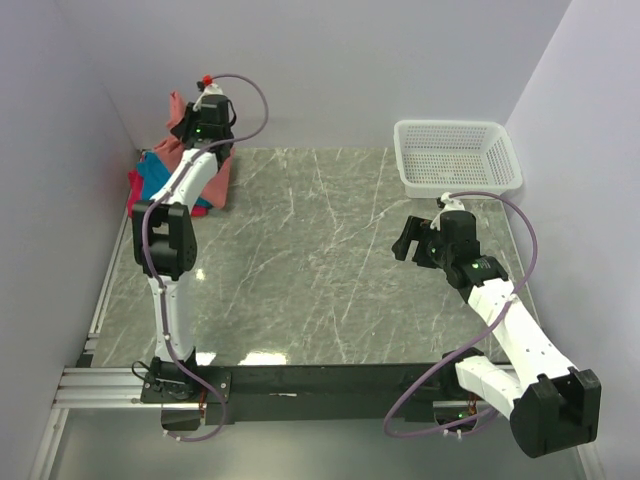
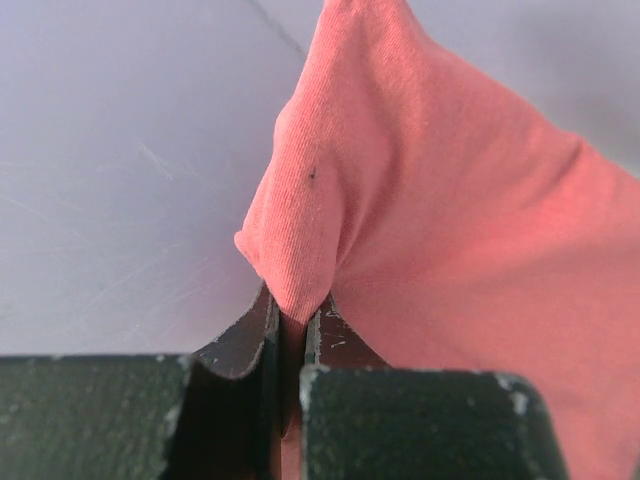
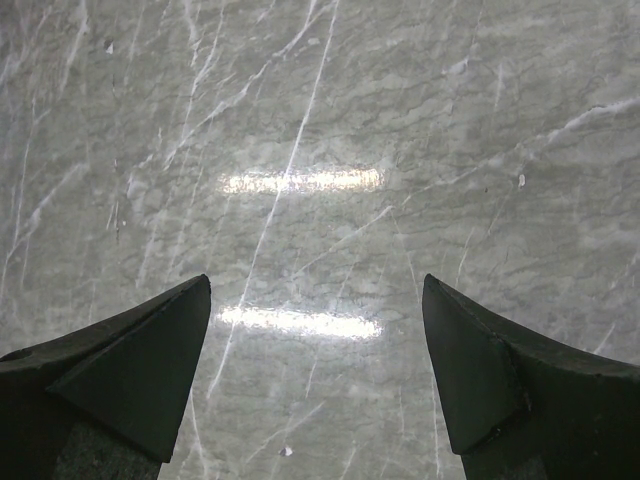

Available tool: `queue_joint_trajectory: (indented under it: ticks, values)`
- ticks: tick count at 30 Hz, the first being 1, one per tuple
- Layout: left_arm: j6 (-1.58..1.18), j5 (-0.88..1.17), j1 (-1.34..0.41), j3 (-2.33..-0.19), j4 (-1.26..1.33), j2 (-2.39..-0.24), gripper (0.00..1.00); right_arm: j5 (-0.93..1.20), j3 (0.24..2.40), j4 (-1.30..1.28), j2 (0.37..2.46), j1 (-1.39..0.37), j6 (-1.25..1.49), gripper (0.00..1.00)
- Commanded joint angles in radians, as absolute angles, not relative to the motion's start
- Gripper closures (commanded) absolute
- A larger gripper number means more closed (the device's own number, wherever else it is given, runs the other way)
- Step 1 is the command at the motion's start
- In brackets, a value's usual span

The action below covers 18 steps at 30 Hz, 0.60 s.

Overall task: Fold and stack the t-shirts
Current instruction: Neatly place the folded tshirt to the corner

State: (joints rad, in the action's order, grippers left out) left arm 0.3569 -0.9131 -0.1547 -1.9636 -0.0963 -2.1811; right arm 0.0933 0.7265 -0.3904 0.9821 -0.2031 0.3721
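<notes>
Both jaws in view. Left jaws are pinching a fold of the salmon-red t-shirt [image 2: 450,250], holding it raised at 11 o'clock of the surface [image 1: 300,250], beside the teal-blue t-shirt [image 1: 150,178] and magenta-pink t-shirt [image 1: 134,192]. Right jaws are hanging wide, gripping nothing, at 3 o'clock.

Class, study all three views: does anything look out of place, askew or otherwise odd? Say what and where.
Only the t-shirts: crumpled in a heap in the far-left corner, unfolded. The left gripper pinches the salmon-red shirt up.
</notes>
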Motion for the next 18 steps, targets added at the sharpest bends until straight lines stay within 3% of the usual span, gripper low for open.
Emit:
queue_joint_trajectory:
  ticks: [1,10,12,14,15,16,18]
  values:
    - [0.255,-0.871,-0.077,-2.005,-0.116,-2.117,0.99,0.069,0.746,-0.391,0.959,-0.204,0.359,0.08]
    - [0.091,-0.821,0.066,-2.033,-0.202,-2.233,0.99,0.063,0.729,-0.39,0.943,-0.206,0.365,0.08]
    - [0.062,-0.799,0.072,-2.036,-0.236,-2.243,0.77,0.066,0.733,-0.39,0.945,-0.204,0.361,0.08]
    - [0.046,-0.784,0.097,-2.023,-0.236,-2.246,0.74,0.067,0.739,-0.396,0.946,-0.204,0.365,0.08]
    - [0.02,-0.782,0.107,-2.029,-0.256,-2.246,0.66,0.069,0.739,-0.397,0.948,-0.204,0.367,0.08]
    - [0.006,-0.779,0.13,-2.042,-0.276,-2.253,0.52,0.068,0.739,-0.397,0.946,-0.204,0.368,0.08]
    - [-0.067,-0.791,0.147,-2.095,-0.336,-2.263,0.01,0.06,0.741,-0.4,0.943,-0.204,0.374,0.08]
